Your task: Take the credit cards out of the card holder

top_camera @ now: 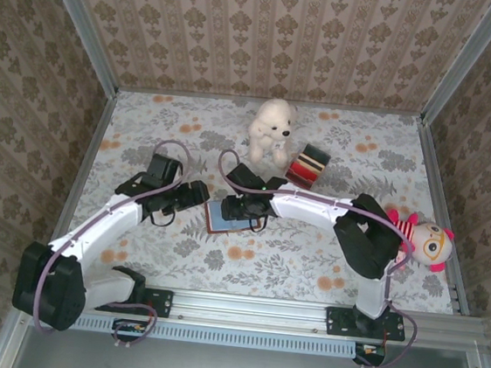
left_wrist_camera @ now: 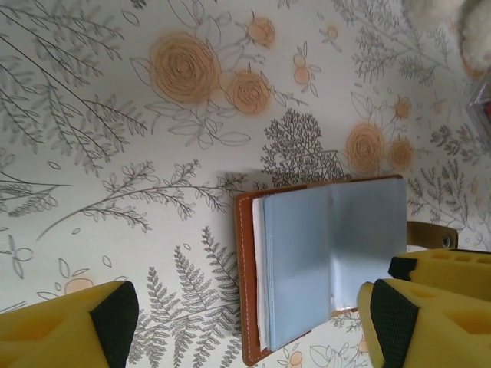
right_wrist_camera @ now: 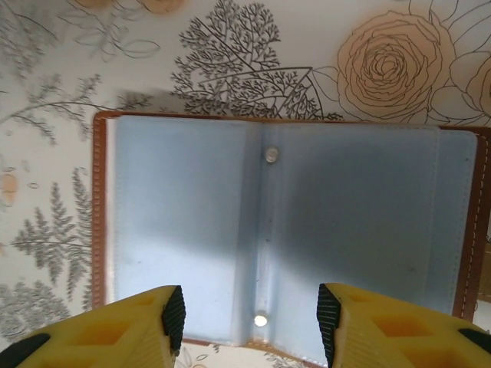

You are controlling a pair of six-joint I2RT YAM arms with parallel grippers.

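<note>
- The table is covered in a pale cloth with grey ferns and orange roses. The walls on three sides have beige damask wallpaper, and there are metal rails in the corners.
- At the back of the table there's a white plush bear. Just right of it sits a clear striped box. A doll in glasses lies by the right edge.
- The card holder lies flat and open around the middle of the table, in front of the bear and between the two arms.
- Up close it's brown leather with light stitching round the rim and light-blue pockets inside. Two little metal studs sit along the fold, and a brown strap sticks out one side.
- The left fingers are spread wide with nothing gripped, hanging over one end of the holder.
- The right fingers are parted too, one either side of the fold and low over the lining. Can't tell if they touch it, but nothing's clamped.
</note>
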